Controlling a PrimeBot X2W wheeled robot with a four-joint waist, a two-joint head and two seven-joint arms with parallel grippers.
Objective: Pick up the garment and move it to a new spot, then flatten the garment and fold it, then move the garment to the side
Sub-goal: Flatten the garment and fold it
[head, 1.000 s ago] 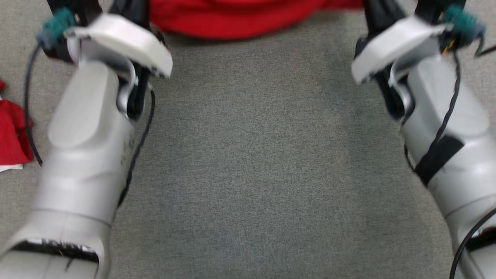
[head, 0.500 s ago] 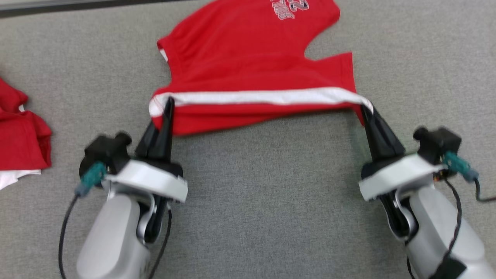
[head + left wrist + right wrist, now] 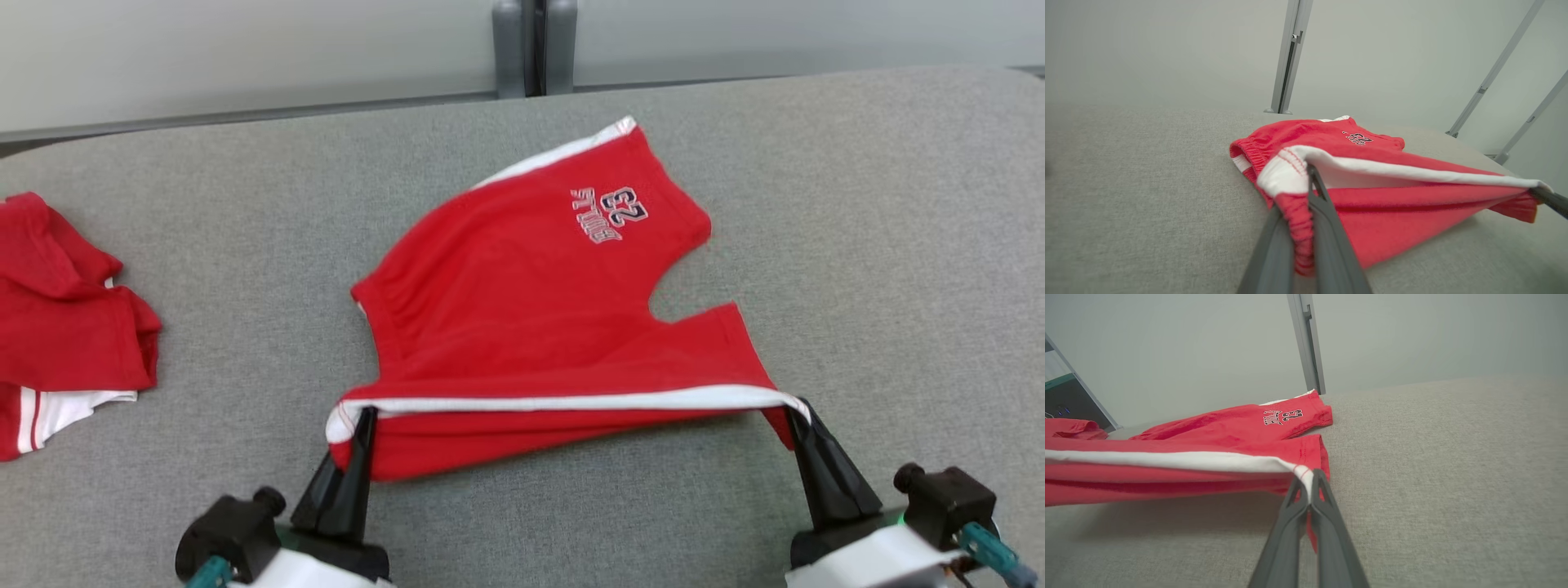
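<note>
The garment (image 3: 531,310) is a pair of red shorts with a white side stripe and a number print, lying on the grey table (image 3: 857,245). Its near edge is lifted and stretched taut between my two grippers. My left gripper (image 3: 365,415) is shut on the waistband corner at the lower left; the left wrist view shows red elastic of the garment (image 3: 1372,171) pinched in that gripper (image 3: 1310,171). My right gripper (image 3: 798,408) is shut on the hem corner at the lower right, and the right wrist view shows that gripper (image 3: 1308,477) clamped on the garment (image 3: 1208,437).
A second red and white garment (image 3: 57,318) lies bunched at the table's left edge. A pale wall with a grey upright post (image 3: 535,45) stands behind the table's far edge. Bare grey surface stretches to the right of the shorts.
The head camera has tilted up, so the table's far edge and the foot of the back wall now show. Both grippers keep their hold on the shorts' near edge, still stretched between them.
</note>
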